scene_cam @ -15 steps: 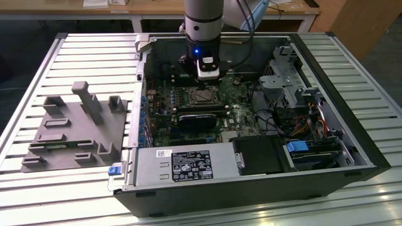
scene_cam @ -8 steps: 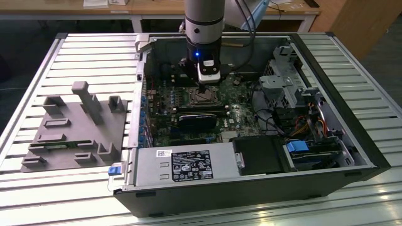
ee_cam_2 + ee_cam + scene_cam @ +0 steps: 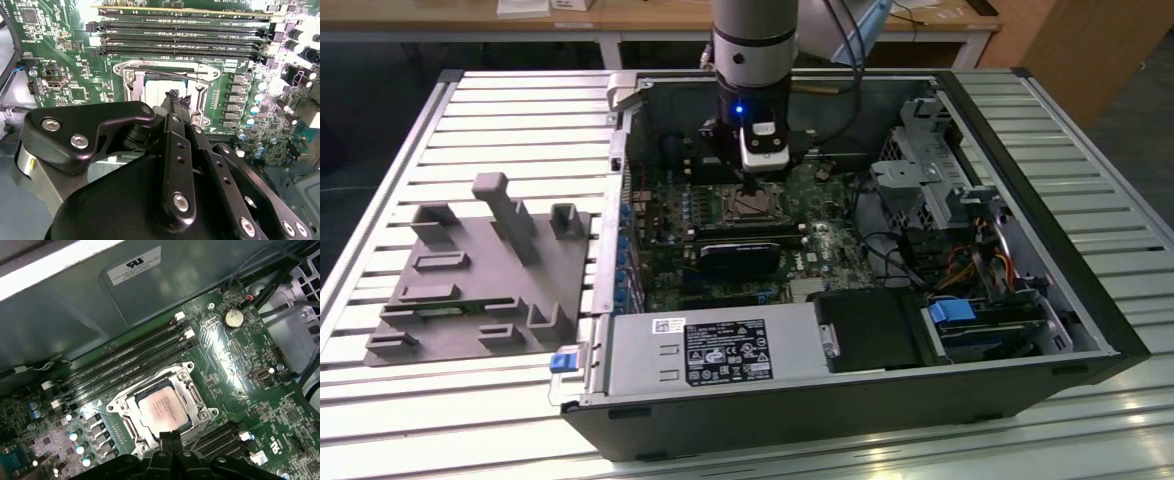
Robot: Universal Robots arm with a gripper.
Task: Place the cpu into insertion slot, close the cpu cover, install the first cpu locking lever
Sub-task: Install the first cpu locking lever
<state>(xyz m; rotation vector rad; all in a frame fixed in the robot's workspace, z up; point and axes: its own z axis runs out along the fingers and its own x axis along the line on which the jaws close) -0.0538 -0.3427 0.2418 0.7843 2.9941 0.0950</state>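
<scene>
CPU (image 3: 162, 408) is already sitting flat in the socket, and the cpu cover (image 3: 131, 402) is lying closed around it, framing the chip. Gripper (image 3: 166, 435) is hovering at the socket's 6 o'clock edge in the first wrist view, fingers pinched together and gripping nothing. Judged progress: insertion and cover done; lever latching unconfirmed. Computer case (image 3: 1067, 300) is lying open on a slatted aluminium table (image 3: 520, 110); wooden desks are standing behind it.

Cpu (image 3: 162, 409): small flat square chip, dull silver-grey top, lying flat and seated in the socket, lower centre of the first wrist view. Cpu cover (image 3: 150, 390): thin silvery frame with square window, lowered flat around the chip. In the second wrist view both sit mid-frame, cpu (image 3: 156, 91), partly hidden.
</scene>
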